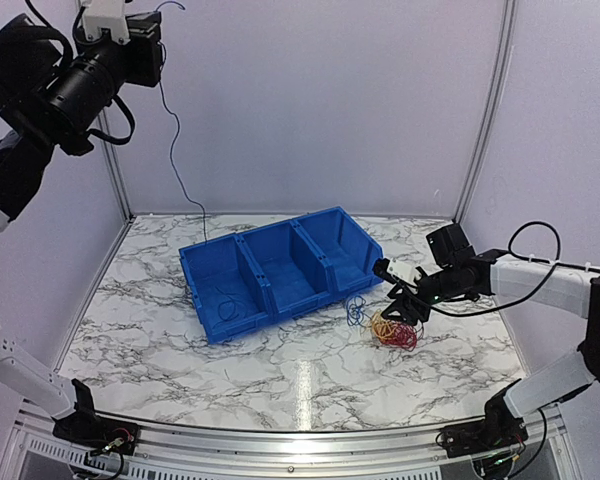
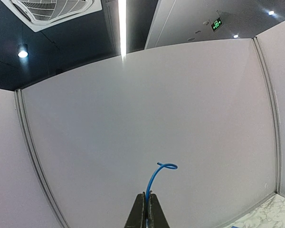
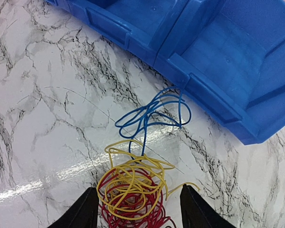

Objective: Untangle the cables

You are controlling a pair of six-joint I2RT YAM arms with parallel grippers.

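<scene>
Several cables (tangled) beneath end effector.

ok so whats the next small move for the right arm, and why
Probably lower the right pincer and close on the yellow cable. Its jaws are open and straddle the tangle, and the yellow loops lie mostly on top of the red cable, so they look easiest to lift away. The left pincer is shut on a blue cable, held high.

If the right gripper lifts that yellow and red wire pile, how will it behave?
Probably floppy: the wire pile lies in loose loops. Likely light, its strands being thin. Interlaced colours may lift together.
</scene>
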